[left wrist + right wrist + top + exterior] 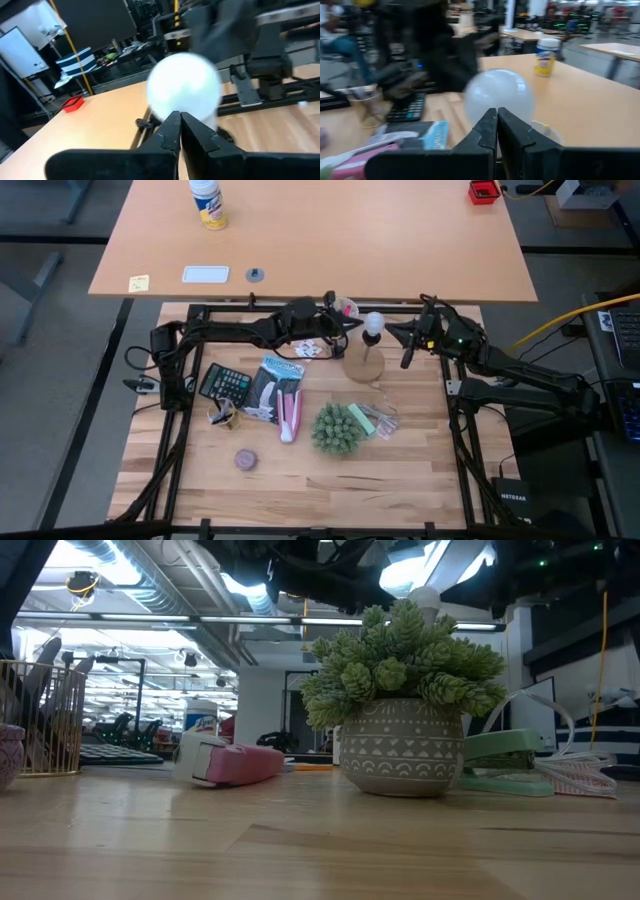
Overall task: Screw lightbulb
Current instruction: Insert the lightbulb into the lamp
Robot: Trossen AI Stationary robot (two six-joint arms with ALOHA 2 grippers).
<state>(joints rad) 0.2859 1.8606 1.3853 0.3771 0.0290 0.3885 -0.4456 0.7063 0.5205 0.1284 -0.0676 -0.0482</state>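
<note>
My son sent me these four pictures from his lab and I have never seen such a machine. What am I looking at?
It is a robot with two dark arms, each ending in a two-finger claw, at a wooden table. One picture looks straight down, one sits at table height, and two come from cameras on the wrists. In the overhead picture the left claw and right claw flank a white lightbulb standing in a round wooden base. Both claws are shut and neither holds anything. Also on the table: a potted plant, a calculator, a pink device and a green stapler.
</note>
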